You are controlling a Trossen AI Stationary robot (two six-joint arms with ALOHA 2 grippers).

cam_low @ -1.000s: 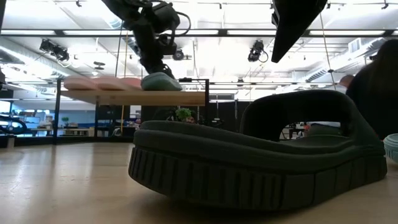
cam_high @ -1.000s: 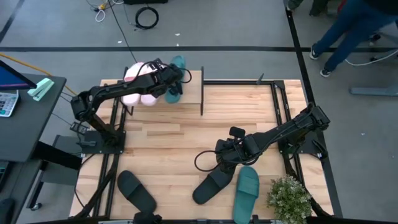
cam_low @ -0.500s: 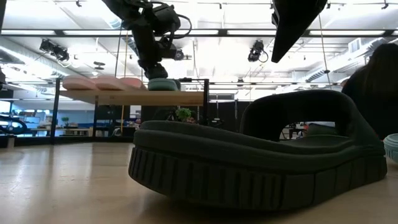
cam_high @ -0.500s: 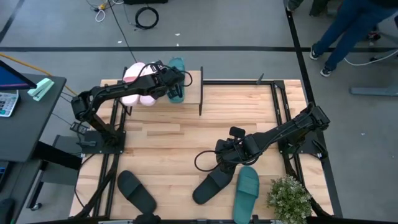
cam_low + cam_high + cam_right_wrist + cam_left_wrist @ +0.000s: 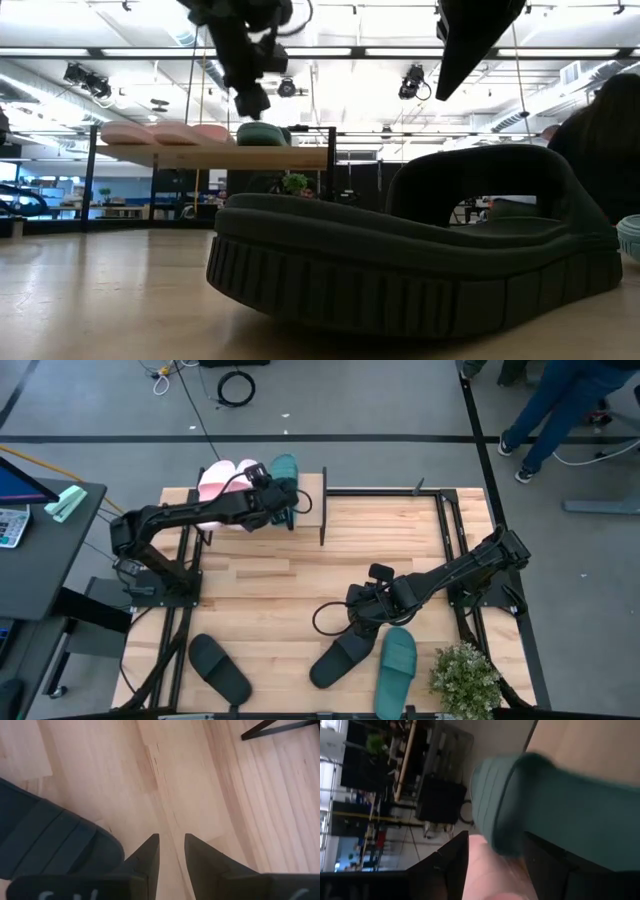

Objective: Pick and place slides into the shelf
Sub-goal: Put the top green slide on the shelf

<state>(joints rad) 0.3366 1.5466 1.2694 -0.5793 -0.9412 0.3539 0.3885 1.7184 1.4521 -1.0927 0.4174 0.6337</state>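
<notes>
Down at the lower edge of the overhead picture a black slide [image 5: 219, 667] lies at lower left. A second black slide [image 5: 340, 655] and a teal slide [image 5: 397, 664] sit side by side at lower centre, long axes running up the frame and tilted.

The right gripper [image 5: 366, 622] hovers just above the black one's upper end, fingers [image 5: 148, 854] a narrow gap apart and holding nothing over bare bench [image 5: 280, 595]. It's by far the nearer arm.

Up at upper left, the shelf [image 5: 310, 495] carries the pink pair [image 5: 225, 488] and another teal slide [image 5: 284, 470]. The left gripper [image 5: 278, 503] is just off it; its fingers are released.
</notes>
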